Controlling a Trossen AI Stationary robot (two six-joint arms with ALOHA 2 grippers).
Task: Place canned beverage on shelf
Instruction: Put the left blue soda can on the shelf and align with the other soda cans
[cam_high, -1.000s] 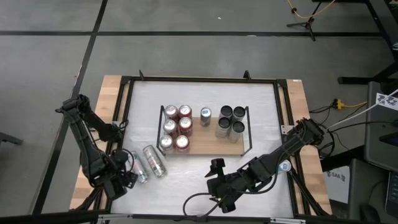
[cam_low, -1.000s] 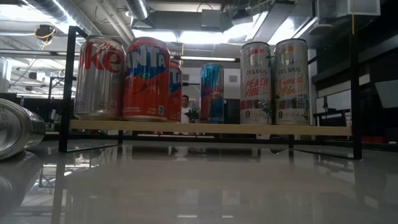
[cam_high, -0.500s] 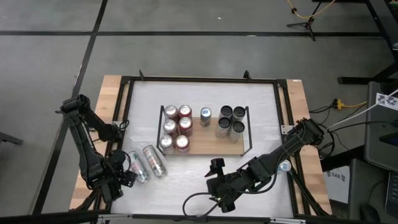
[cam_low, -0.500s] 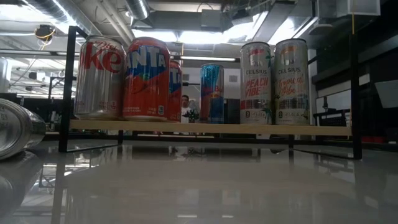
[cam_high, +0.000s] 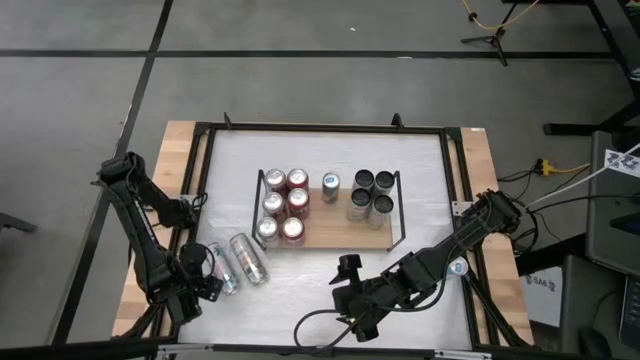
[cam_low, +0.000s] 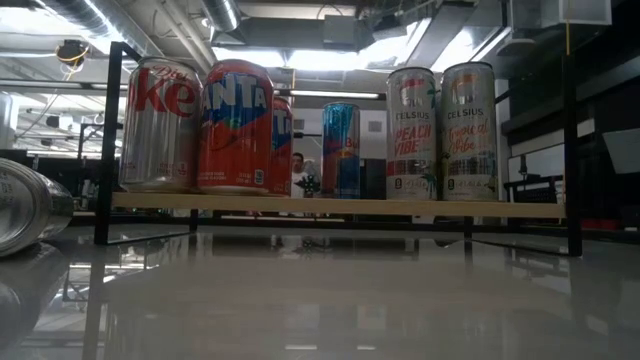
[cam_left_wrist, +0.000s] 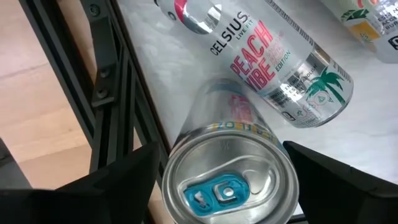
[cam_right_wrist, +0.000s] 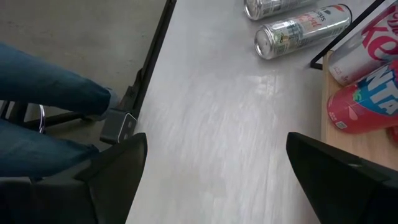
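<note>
The shelf (cam_high: 340, 232) is a light-brown board with black end rails; red cans (cam_high: 283, 205), a blue can (cam_high: 330, 186) and dark-topped cans (cam_high: 370, 195) stand on it. Near the table's left edge, two silver cans (cam_high: 248, 258) (cam_high: 224, 272) lie on their sides. In the left wrist view a third can (cam_left_wrist: 227, 180), with a blue tab, stands upright beside the lying Peach Vibe can (cam_left_wrist: 273, 68). My left gripper (cam_left_wrist: 224, 186) points down over it, open, one finger on either side of its top. My right gripper (cam_high: 348, 275) hangs open above the table's near middle.
The table's black frame rail (cam_left_wrist: 118, 93) and wooden side strip (cam_left_wrist: 43, 112) run close beside the upright can. A person's legs in jeans (cam_right_wrist: 43, 93) show beyond the table's edge. Bare white tabletop (cam_high: 300, 300) lies between the two grippers.
My left gripper has sunk a little toward the upright can at the table's left edge, staying open. The cans have not moved.
</note>
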